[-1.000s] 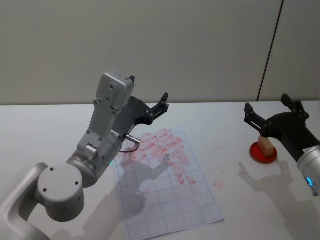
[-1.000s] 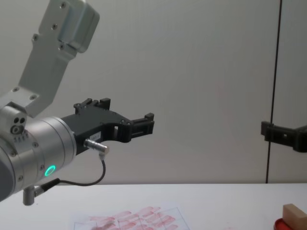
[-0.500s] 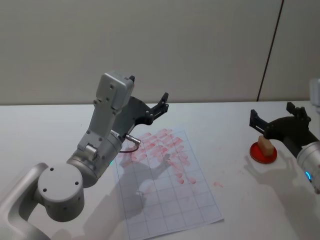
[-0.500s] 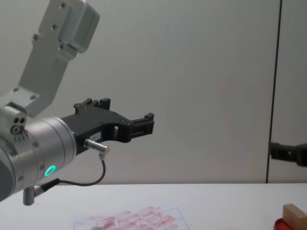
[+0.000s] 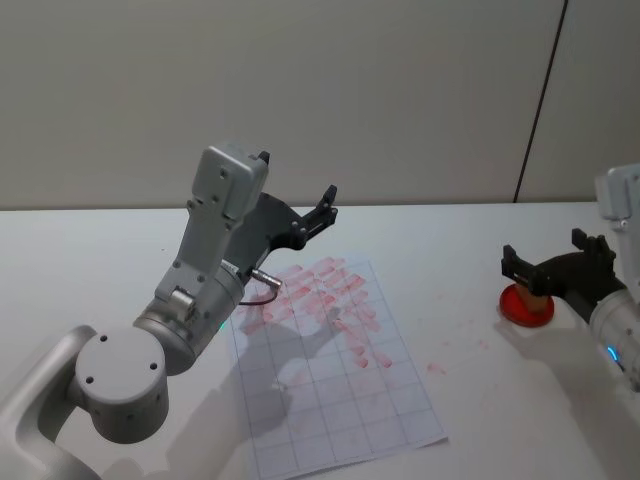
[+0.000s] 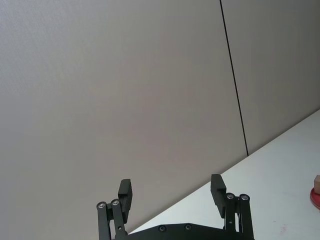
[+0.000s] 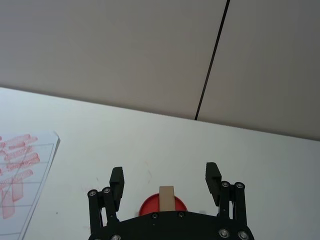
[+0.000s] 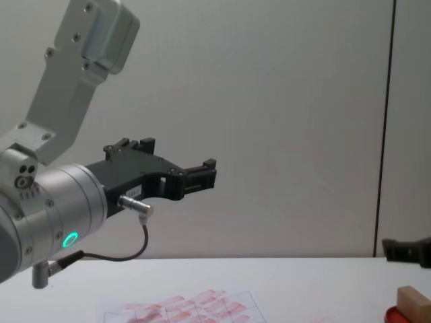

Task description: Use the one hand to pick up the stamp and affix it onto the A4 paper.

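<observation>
Right hand has dropped; wrist view shows it released, flanking the stamp.

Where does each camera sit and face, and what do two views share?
Right wrist view: looks past the open right gripper at the stamp.
Left wrist view: faces the wall past the open left gripper.
Chest view: low, facing forward across the table; left arm large.
Head view: high, looking down; left gripper raised by the A4 paper, right gripper over the stamp.
Shared: head and right wrist views both show stamp and paper.
</observation>
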Robot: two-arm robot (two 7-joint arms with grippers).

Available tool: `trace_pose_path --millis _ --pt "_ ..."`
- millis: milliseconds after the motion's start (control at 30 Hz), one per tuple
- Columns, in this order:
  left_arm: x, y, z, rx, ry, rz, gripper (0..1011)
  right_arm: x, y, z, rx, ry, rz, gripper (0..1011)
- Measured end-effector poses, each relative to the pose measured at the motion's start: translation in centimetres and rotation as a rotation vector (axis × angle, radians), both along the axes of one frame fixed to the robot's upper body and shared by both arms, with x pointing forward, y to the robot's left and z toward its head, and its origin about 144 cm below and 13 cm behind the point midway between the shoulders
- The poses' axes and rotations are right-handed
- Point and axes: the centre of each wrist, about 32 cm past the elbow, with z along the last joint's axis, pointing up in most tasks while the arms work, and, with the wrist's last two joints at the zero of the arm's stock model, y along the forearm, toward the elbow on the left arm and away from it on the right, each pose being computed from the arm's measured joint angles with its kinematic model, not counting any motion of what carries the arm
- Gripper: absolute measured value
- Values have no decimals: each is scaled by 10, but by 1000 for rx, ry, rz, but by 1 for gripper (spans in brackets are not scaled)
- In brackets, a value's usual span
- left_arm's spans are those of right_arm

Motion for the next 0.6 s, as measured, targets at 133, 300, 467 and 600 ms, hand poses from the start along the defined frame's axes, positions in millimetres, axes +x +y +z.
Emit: trace_pose_path --millis 133,300,467,600 --pt "0 0 0 0 0 0 1001 4 -1 -4 -13 27 5 1001" --pt "0 0 0 0 0 0 1001 7 -2 -10 -29 60 8 1001" --pt "0 0 0 0 0 0 1002 10 -4 -16 -39 89 7 1001" --pt "0 0 0 0 0 0 1001 11 -6 -20 -42 104 7 1001"
